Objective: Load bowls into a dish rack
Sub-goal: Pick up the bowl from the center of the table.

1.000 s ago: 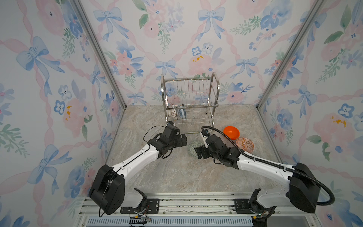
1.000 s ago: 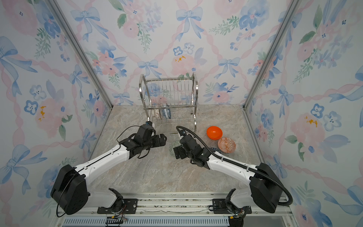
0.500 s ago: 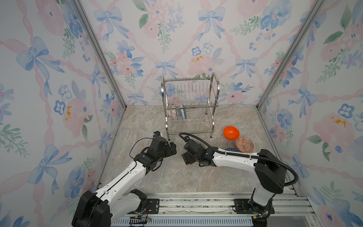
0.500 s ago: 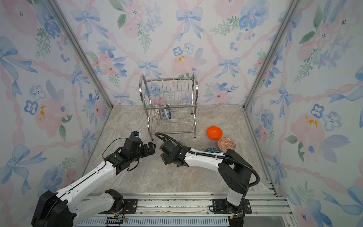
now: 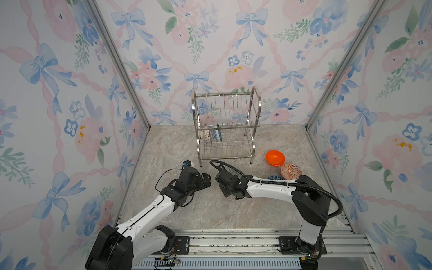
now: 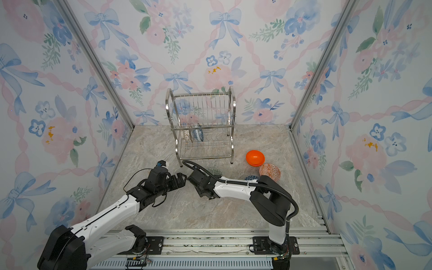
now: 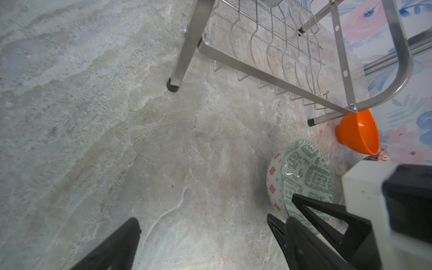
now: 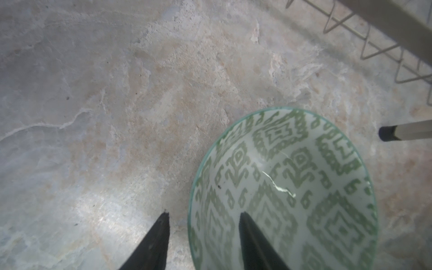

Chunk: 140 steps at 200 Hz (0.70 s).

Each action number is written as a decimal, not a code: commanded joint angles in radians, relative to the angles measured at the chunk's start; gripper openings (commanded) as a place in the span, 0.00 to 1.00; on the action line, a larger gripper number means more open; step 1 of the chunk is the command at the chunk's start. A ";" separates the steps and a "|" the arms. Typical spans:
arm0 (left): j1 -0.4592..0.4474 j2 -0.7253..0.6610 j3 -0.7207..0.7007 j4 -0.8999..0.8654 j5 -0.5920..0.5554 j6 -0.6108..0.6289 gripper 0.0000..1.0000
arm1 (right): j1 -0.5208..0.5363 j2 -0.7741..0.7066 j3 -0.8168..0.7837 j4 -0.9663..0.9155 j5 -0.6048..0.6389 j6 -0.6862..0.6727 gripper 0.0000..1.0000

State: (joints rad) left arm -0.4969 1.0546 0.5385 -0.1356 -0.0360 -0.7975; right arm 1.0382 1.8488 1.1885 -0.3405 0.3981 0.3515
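A green-grey patterned bowl (image 8: pixel 292 187) stands upright on the table in front of the dish rack (image 5: pixel 193 109). My right gripper (image 8: pixel 202 214) straddles its rim, one finger inside and one outside, with gaps on both sides. The left gripper (image 7: pixel 202 219) hangs open over bare table just left of this bowl (image 7: pixel 306 173). A white lattice bowl (image 5: pixel 206 135) and a blue floral bowl (image 5: pixel 216 135) stand on edge in the rack. On the table to the right lie an orange bowl (image 5: pixel 275 157), a red-orange patterned bowl (image 5: pixel 290 171) and a blue triangle bowl (image 5: pixel 275 177), partly hidden by my right arm.
The rack's front legs (image 7: pixel 174 85) stand close behind both grippers. The two grippers nearly face each other, a short gap apart, in both top views. Floral walls enclose the marble table (image 5: pixel 210 210) on three sides.
Both arms drew back from the rack toward the front. The right gripper came down over the green-grey bowl's rim and its jaws narrowed. The left gripper stayed wide open.
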 commanded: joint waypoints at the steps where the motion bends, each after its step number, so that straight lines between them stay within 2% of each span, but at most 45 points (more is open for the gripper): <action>1: 0.004 -0.020 -0.009 0.036 0.023 -0.009 0.98 | 0.013 0.020 0.032 -0.035 0.021 -0.003 0.43; 54: 0.004 -0.038 -0.012 0.034 0.030 -0.005 0.97 | 0.013 0.047 0.073 -0.057 0.009 -0.019 0.25; 68: 0.005 -0.044 -0.013 0.035 0.030 -0.004 0.97 | 0.014 0.041 0.077 -0.057 0.006 -0.019 0.18; 101: 0.006 -0.045 -0.015 0.034 0.030 -0.004 0.98 | 0.014 0.007 0.055 -0.031 -0.022 -0.023 0.13; 125: 0.006 -0.049 -0.015 0.033 0.031 -0.005 0.98 | 0.014 -0.037 0.029 0.009 -0.049 -0.023 0.04; 140: 0.006 -0.055 -0.016 0.033 0.027 -0.005 0.98 | 0.013 -0.074 0.002 0.048 -0.070 -0.022 0.03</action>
State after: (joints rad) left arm -0.4969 1.0233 0.5385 -0.1047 -0.0135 -0.7979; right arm 1.0374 1.8435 1.2293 -0.3485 0.3931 0.3225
